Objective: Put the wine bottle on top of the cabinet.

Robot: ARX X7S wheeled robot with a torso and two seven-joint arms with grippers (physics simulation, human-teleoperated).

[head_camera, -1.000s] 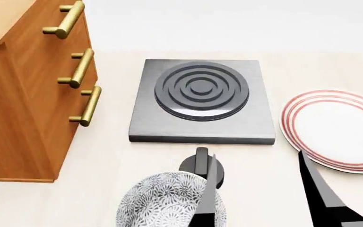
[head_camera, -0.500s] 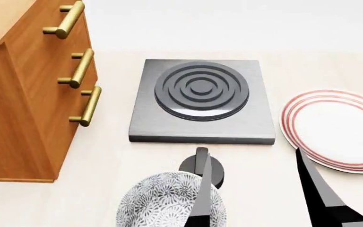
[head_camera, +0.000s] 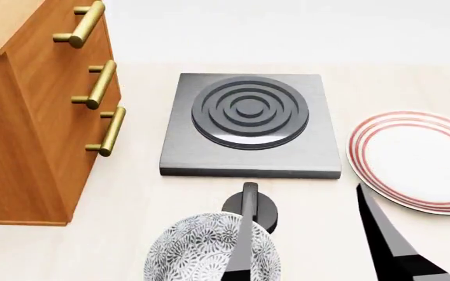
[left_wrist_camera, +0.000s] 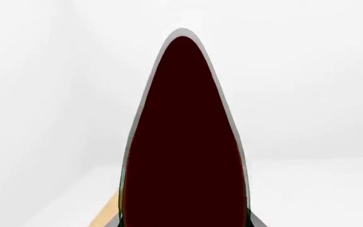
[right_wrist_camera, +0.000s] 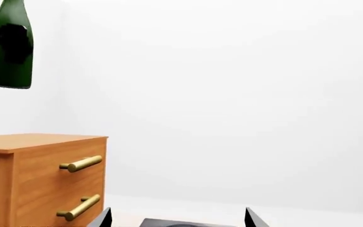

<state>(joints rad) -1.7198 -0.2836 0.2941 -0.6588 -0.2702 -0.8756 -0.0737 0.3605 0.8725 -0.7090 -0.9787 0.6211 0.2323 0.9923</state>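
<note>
In the right wrist view the dark green wine bottle (right_wrist_camera: 9,71) hangs in the air above the cabinet (right_wrist_camera: 39,175), clear of its light wood top. My left gripper (right_wrist_camera: 6,41) is shut on the bottle's body. In the left wrist view the bottle (left_wrist_camera: 183,132) fills the middle, with my left gripper (left_wrist_camera: 185,223) closed around it. The cabinet (head_camera: 30,117) stands at the left of the head view; the bottle is out of that view. My right gripper (head_camera: 303,205) is open and empty, high over the table's front (right_wrist_camera: 178,216).
A grey hotplate (head_camera: 248,123) lies in the middle of the table. A red-rimmed white plate (head_camera: 416,161) is at the right. A patterned bowl (head_camera: 197,252) sits at the front, with a small black round object (head_camera: 250,205) just behind it. Brass handles (head_camera: 100,85) stick out from the cabinet.
My right gripper's fingers have drifted a little to the left in the head view. Nothing on the table has moved.
</note>
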